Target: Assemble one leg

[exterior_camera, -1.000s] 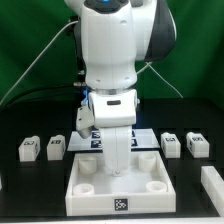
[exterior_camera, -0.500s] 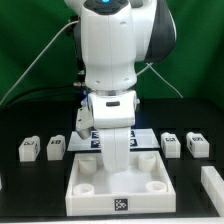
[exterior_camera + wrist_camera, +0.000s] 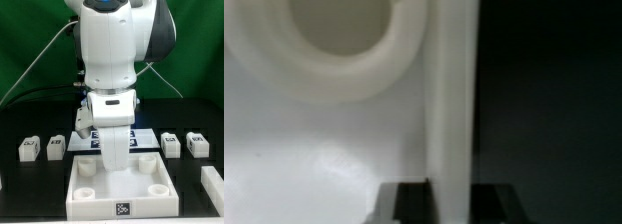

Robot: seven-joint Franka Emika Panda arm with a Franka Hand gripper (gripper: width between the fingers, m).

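Note:
Four legs, small white tagged blocks, stand on the black table: two at the exterior view's left (image 3: 28, 149) (image 3: 55, 147) and two at its right (image 3: 171, 144) (image 3: 196, 145). None shows in the wrist view. My gripper (image 3: 117, 163) is down at the far wall of the large white square panel (image 3: 95, 208) with round corner sockets. In the wrist view my gripper (image 3: 441, 206) has a dark finger on each side of the panel's upright wall (image 3: 446, 100), shut on it. A round socket (image 3: 340, 30) lies beside that wall.
The marker board (image 3: 92, 141) lies behind the panel, partly hidden by my arm. A further white part (image 3: 212, 186) sits at the exterior view's right edge near the front. Green backdrop behind the table.
The panel has shifted slightly toward the front of the exterior view with my gripper on its wall; its front tag sits lower in the picture. The legs have not moved.

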